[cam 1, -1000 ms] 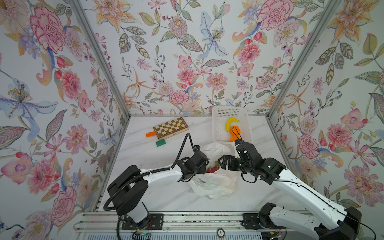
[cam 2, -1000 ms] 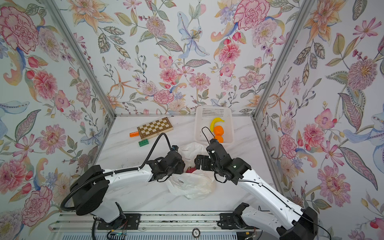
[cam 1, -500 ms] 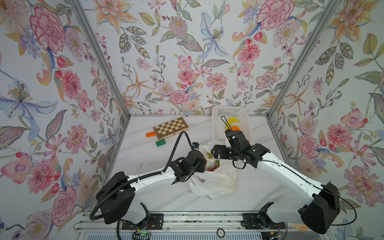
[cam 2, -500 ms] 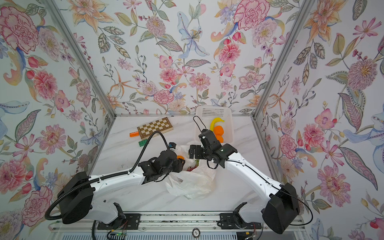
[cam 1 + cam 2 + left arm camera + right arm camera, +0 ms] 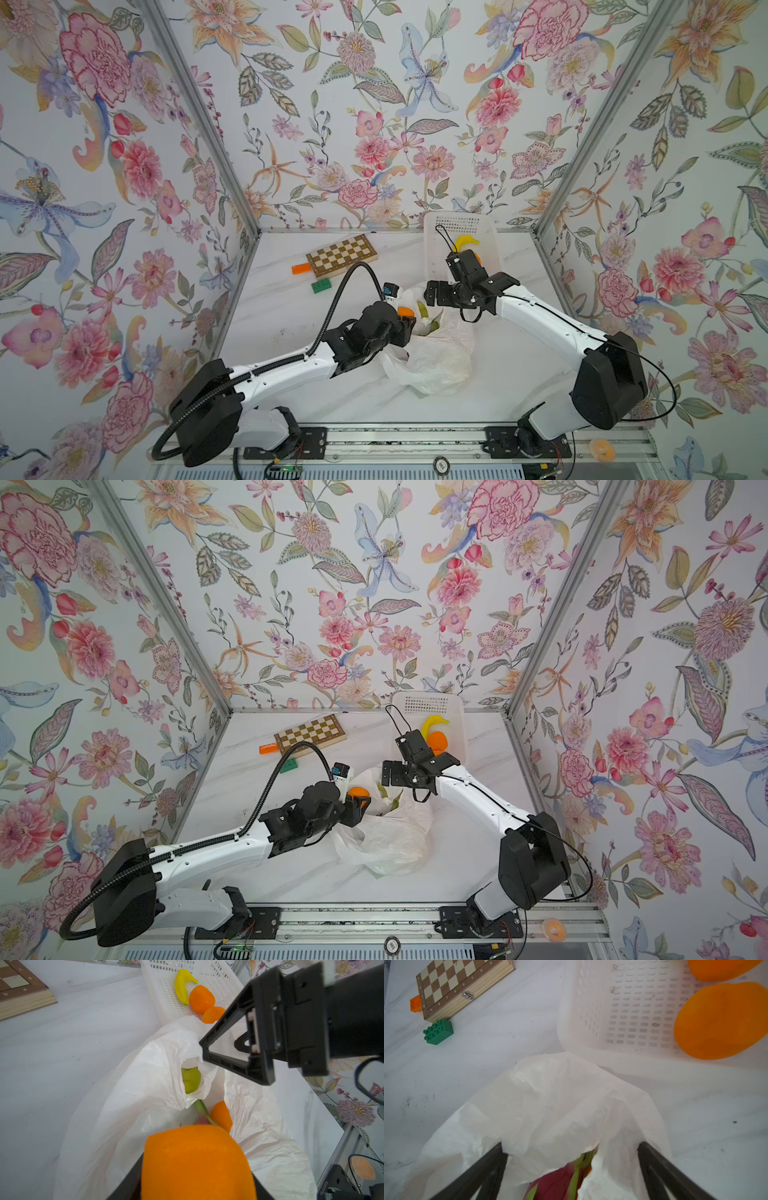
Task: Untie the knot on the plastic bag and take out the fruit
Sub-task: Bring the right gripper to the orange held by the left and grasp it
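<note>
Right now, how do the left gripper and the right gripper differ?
The left gripper is shut on an orange; the right gripper is open and empty. The left's jaws stand narrower; the right's flank a fold of the plastic bag. Both are black.

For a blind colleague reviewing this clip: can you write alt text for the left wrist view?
An orange fills the foreground, held in the left gripper over an open white bag that holds a green fruit and a second orange. The open right gripper hangs over the bag's far side; behind it, a basket holds a banana and two oranges.
</note>
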`<state>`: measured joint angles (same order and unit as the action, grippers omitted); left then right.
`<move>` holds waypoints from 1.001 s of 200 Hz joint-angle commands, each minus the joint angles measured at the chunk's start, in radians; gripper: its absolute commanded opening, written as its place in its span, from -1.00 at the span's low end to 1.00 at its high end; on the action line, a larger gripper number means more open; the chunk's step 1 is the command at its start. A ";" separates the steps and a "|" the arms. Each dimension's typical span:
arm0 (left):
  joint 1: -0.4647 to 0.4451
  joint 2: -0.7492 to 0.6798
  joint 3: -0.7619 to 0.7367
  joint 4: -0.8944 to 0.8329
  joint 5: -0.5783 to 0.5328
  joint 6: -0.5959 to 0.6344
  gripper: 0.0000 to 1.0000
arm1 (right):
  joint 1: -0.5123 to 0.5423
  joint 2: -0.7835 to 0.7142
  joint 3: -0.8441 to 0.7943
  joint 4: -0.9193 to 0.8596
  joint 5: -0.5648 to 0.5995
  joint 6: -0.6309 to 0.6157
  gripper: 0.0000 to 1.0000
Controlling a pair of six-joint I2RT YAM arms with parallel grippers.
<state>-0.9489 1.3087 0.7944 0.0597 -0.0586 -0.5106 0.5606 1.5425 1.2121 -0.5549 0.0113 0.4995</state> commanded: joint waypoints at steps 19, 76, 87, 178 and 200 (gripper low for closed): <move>-0.011 -0.097 -0.063 0.140 0.010 0.116 -0.04 | -0.005 0.018 0.026 -0.001 -0.049 -0.016 0.98; -0.011 -0.170 -0.101 0.230 -0.003 0.316 -0.06 | -0.047 -0.157 0.034 -0.002 -0.171 0.049 0.98; -0.011 -0.185 -0.113 0.259 0.004 0.362 -0.08 | -0.052 -0.201 0.039 -0.002 -0.192 0.060 0.98; -0.011 -0.223 -0.090 0.337 0.105 0.711 -0.07 | -0.052 -0.396 0.045 0.066 -0.622 0.074 0.98; -0.011 -0.223 -0.062 0.327 0.146 0.733 -0.05 | -0.037 -0.410 0.024 0.089 -0.680 0.065 0.98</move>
<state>-0.9504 1.1049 0.6785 0.3622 0.0231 0.1368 0.5083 1.1526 1.2510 -0.5076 -0.5465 0.5648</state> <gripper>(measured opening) 0.523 0.990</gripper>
